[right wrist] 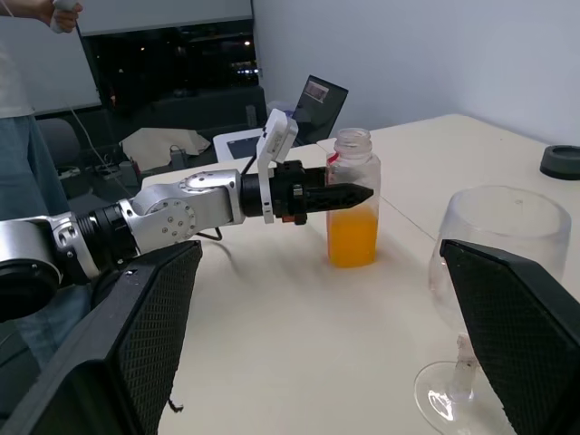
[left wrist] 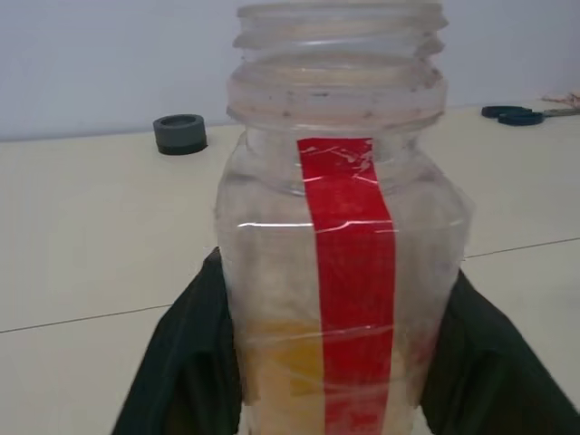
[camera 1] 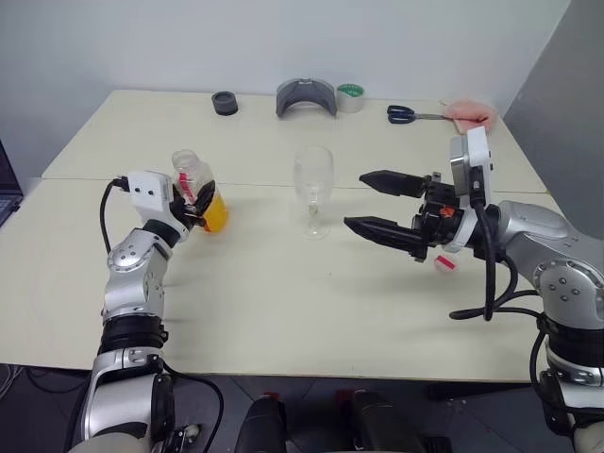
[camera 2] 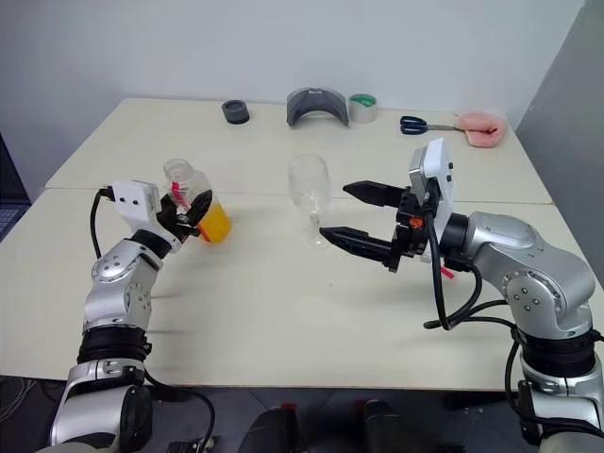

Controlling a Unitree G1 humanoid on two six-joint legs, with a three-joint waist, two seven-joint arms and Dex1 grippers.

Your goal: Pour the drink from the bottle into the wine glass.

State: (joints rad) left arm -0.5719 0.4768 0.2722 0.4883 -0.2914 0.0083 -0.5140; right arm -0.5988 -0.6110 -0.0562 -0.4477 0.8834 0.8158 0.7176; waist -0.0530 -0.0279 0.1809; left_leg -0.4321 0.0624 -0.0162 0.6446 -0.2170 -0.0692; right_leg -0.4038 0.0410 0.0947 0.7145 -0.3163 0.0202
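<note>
Both grippers flank the wine glass point(camera 1: 313, 185) on the table point(camera 1: 283, 311).
Right gripper point(camera 1: 370, 202) hangs wide open beside the empty glass; left gripper point(camera 1: 193, 209) is clamped on the uncapped bottle point(camera 1: 200, 192), orange drink point(camera 1: 215, 213) low inside, standing left of the glass.

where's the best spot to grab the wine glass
Grip the wine glass by its thin stem under the rounded bowl, coming level from the robot's right, where the open right end effector already points at it; the bowl looks wide and fragile.
</note>
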